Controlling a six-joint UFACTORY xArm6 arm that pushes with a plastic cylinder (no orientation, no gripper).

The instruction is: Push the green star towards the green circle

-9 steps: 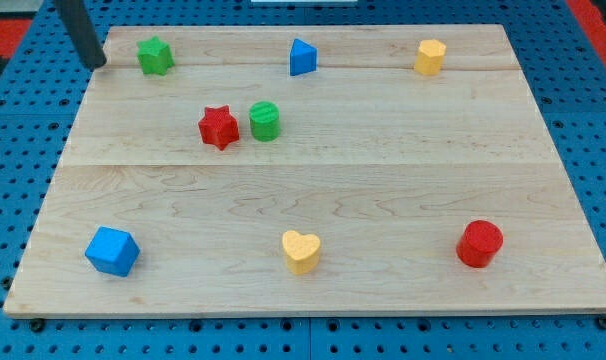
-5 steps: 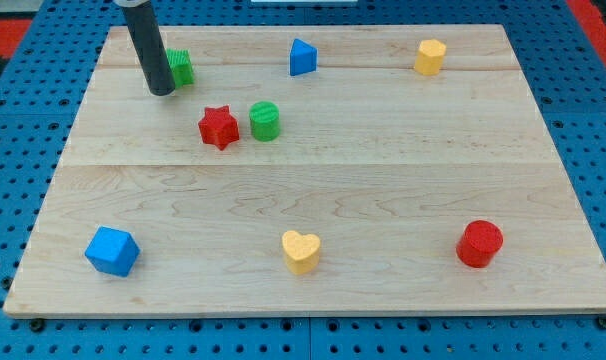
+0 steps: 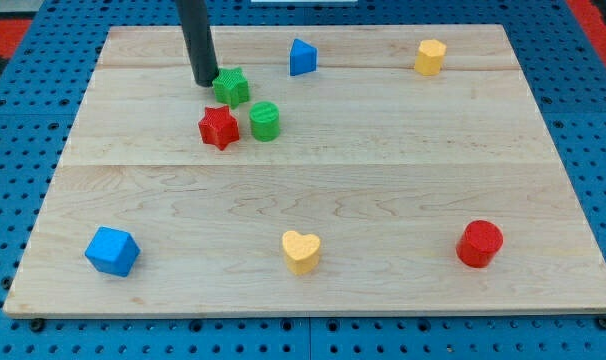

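The green star (image 3: 231, 86) lies on the wooden board (image 3: 383, 180) near the view's top, left of centre. My tip (image 3: 204, 80) touches its left side. The green circle (image 3: 265, 121) stands just below and to the right of the star, a small gap apart. The red star (image 3: 219, 127) sits directly below the green star, left of the green circle.
A blue triangle (image 3: 302, 57) and a yellow block (image 3: 430, 57) stand along the view's top. A blue cube (image 3: 112, 251), a yellow heart (image 3: 301, 251) and a red cylinder (image 3: 479, 243) stand along the view's bottom.
My tip has swept right and slightly down, pushing the green star from the top left to just above the red star and green circle.
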